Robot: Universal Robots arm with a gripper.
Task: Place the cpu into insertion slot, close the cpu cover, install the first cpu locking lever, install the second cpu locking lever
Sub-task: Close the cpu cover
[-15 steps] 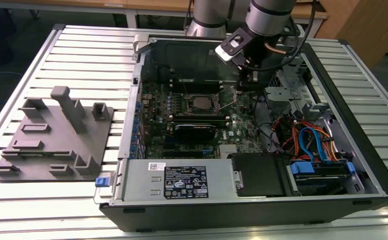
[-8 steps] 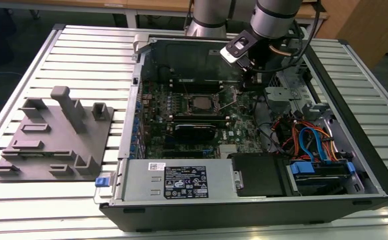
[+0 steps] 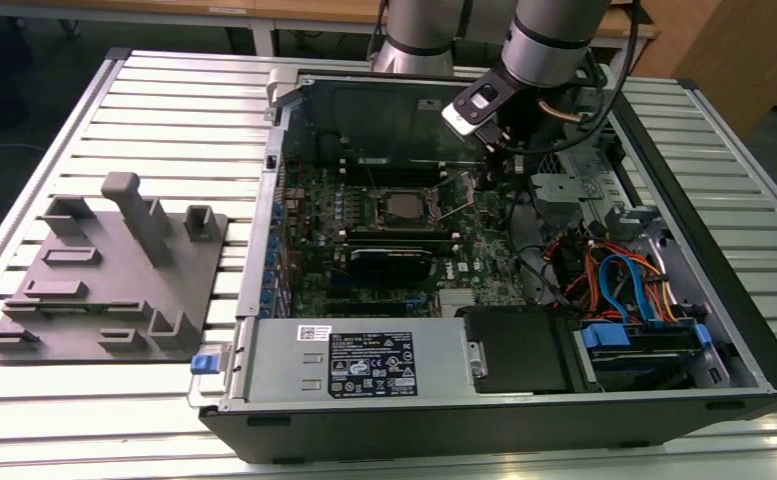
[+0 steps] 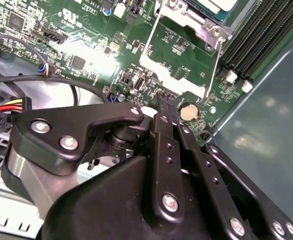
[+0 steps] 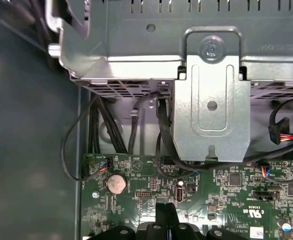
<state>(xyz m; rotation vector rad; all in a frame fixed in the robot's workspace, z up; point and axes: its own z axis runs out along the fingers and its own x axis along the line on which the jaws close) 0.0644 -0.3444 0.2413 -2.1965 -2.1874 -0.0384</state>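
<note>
The insertion slot (image 3: 400, 205) sits on the green motherboard inside the open computer case. The cpu (image 4: 215, 4) lies in it, and the silver cpu cover (image 4: 186, 21) stands open beside it. Two thin wire locking levers (image 4: 152, 34) (image 4: 212, 66) stand raised at the socket's sides. My gripper (image 3: 510, 172) hangs inside the case, to the exterior view's right of the socket. Its black fingers meet tip to tip with nothing between them, so the gripper (image 4: 166, 101) (image 5: 166, 209) is shut. The tips hover over the board's edge beside a round coin battery (image 4: 188, 111) (image 5: 117, 183).
A grey fixture plate (image 3: 108, 270) lies on the slatted table at the exterior view's left. The case holds a power supply (image 3: 348, 362), coloured cables (image 3: 618, 282) and a metal drive bracket (image 5: 211, 105). Black memory slots (image 4: 256, 35) flank the socket.
</note>
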